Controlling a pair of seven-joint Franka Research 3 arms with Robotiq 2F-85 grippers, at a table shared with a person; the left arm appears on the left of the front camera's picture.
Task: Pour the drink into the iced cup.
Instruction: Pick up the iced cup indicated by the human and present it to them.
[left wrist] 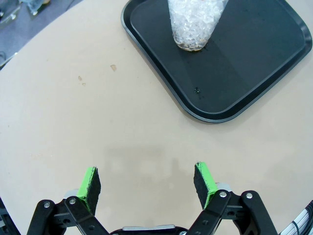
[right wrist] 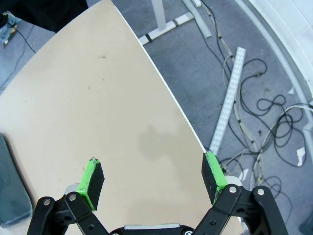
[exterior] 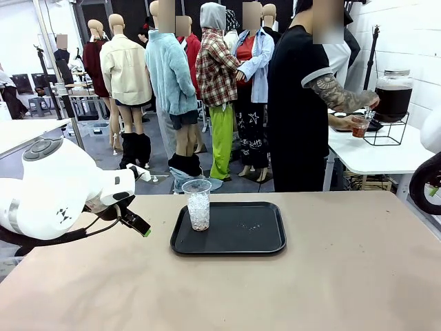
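A clear plastic iced cup (exterior: 198, 204) full of ice stands at the left of a black tray (exterior: 234, 238) in the middle of the table. In the left wrist view the iced cup (left wrist: 195, 22) stands on the tray (left wrist: 244, 73), well ahead of my open left gripper (left wrist: 149, 183), which hovers over bare tabletop. My right gripper (right wrist: 154, 181) is open over the table's right edge. Behind the table a person fills a small cup (exterior: 360, 126) with reddish drink from a glass dispenser jar (exterior: 393, 93) of dark brown liquid.
The dispenser sits on a black wire stand (exterior: 387, 129) on a white side table (exterior: 379, 155) at the back right. Cables (right wrist: 254, 122) lie on the floor beyond the table edge in the right wrist view. My left arm (exterior: 55, 200) rests at the table's left.
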